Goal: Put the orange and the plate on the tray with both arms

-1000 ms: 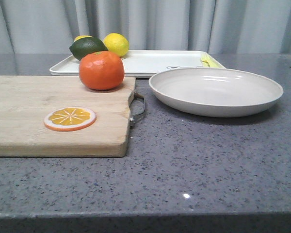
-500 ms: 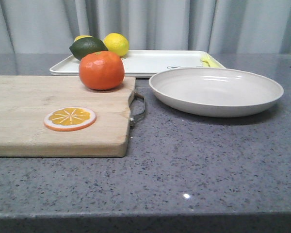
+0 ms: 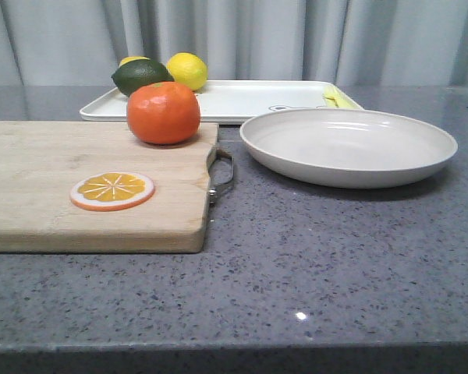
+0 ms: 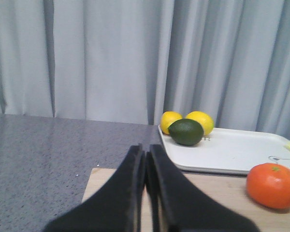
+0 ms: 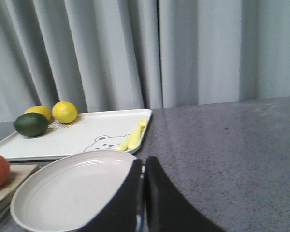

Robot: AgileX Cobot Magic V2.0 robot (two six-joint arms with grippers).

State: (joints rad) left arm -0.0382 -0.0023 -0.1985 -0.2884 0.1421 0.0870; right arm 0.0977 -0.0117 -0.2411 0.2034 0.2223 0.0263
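**Grey speckled tabletop, both arms held back**

Pale grey curtains hang behind a grey speckled stone tabletop [image 3: 312, 257]. At the left lies a light wooden cutting board [image 3: 54, 187] with a metal handle, carrying a flat orange slice with a white rim [image 3: 112, 191] and, at its far right corner, the glossy round orange [image 3: 163, 113]. Behind it sits the white rectangular tray [image 3: 242, 101], holding a dark green lime [image 3: 140, 75], two yellow lemons [image 3: 186, 71] and a pale yellow fork [image 3: 333, 97]. To the right, the wide off-white plate [image 3: 348, 146] rests on the tabletop just in front of the tray. The left end effector [image 4: 146, 166] and the right end effector [image 5: 143, 179] both have their black fingers pressed together, holding nothing
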